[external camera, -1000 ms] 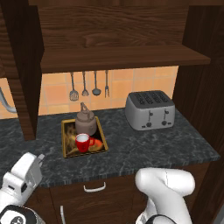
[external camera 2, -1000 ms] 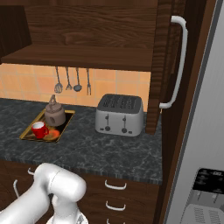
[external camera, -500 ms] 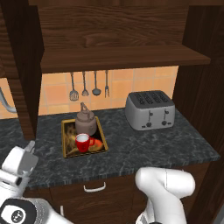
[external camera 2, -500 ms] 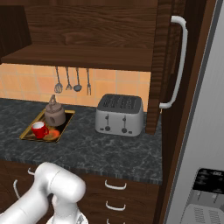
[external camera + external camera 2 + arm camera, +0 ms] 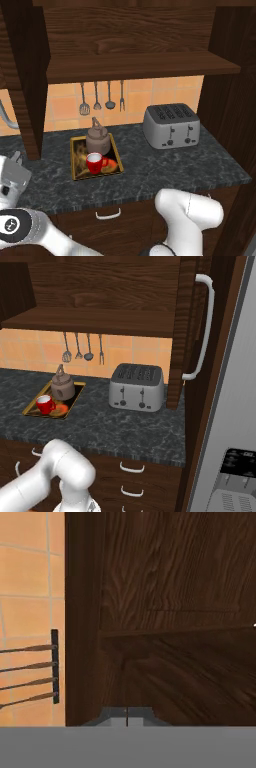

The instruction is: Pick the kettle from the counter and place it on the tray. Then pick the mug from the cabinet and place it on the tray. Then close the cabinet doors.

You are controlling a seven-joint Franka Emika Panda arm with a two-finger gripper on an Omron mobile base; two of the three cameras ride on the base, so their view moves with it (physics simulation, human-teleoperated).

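The brownish-grey kettle [image 5: 97, 140] [image 5: 63, 387] and the red mug [image 5: 94, 162] [image 5: 45, 404] both stand on the gold-rimmed tray [image 5: 73, 162] [image 5: 76, 397] on the dark marbled counter [image 5: 165, 170] [image 5: 125, 426]. The cabinet shelf [image 5: 135, 67] [image 5: 95, 321] above is bare. Both cabinet doors stand open: the left door [image 5: 25, 75] [image 5: 170, 612] and the right door [image 5: 182, 331] with its white bar handle [image 5: 204, 331]. My gripper [image 5: 17, 157] [image 5: 126, 714] is low at the far left, below the left door, with its fingertips together and nothing between them. In the hand view the door's wood is close in front.
A silver toaster [image 5: 171, 126] [image 5: 136, 387] stands on the counter right of the tray. Utensils [image 5: 102, 97] [image 5: 82, 348] [image 5: 30, 674] hang on the tiled wall. Drawers with white handles [image 5: 108, 215] [image 5: 131, 469] lie below. A grey fridge [image 5: 235, 406] is at the far right.
My hand has drifted left and slightly up toward the edge of the left base view. Kettle, mug, tray and doors have not moved.
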